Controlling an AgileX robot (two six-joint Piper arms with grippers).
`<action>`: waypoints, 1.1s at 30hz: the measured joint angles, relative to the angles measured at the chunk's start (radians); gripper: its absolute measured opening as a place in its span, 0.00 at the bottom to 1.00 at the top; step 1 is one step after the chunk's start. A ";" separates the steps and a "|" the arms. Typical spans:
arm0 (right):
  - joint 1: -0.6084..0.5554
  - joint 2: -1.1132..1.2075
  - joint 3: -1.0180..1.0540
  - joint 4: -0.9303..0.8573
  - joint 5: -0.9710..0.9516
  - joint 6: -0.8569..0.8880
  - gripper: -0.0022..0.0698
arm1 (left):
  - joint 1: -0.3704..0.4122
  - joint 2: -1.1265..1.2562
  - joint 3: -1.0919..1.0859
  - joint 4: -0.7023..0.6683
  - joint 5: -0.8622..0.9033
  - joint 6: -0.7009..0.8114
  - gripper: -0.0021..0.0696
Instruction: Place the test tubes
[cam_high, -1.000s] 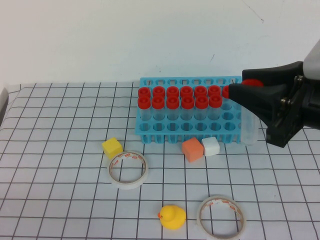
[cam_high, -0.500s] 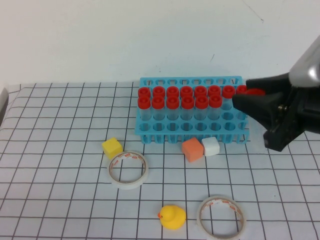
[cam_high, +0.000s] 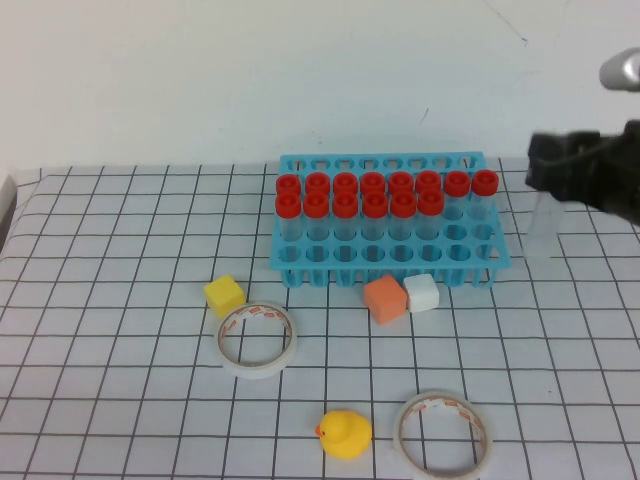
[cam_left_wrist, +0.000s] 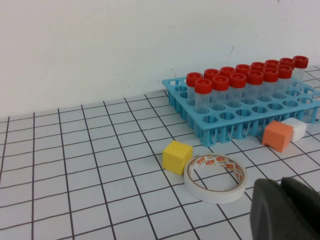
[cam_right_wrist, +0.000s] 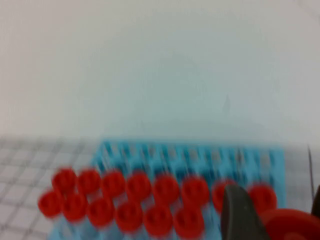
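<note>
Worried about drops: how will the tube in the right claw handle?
The test tube hanging from the right claw, right of the blue rack, looks smooth and clear: probably slippery. Tall and narrow, it would likely tip unracked. The left claw, shut, sits well left of the tape roll.

Test tubes (cam_high: 345, 205) in rack (cam_high: 330, 272)

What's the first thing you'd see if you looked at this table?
The bright blue rack at the back of the table, with two rows of red-capped test tubes standing in it, catches the eye first. Then the right hand at the right edge beside the rack, gripping another test tube, and the yellow duck near the front. The left hand is shut and empty, low over the table away from the rack.
</note>
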 joint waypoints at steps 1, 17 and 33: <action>0.000 0.014 0.007 -0.099 -0.072 0.084 0.42 | 0.000 0.000 0.000 0.000 0.000 0.000 0.03; 0.002 0.296 -0.013 -0.384 -0.623 0.154 0.42 | 0.000 0.000 0.000 0.000 0.000 0.000 0.03; 0.002 0.505 -0.079 -0.373 -0.745 0.017 0.42 | 0.000 0.000 0.000 0.000 0.000 0.000 0.03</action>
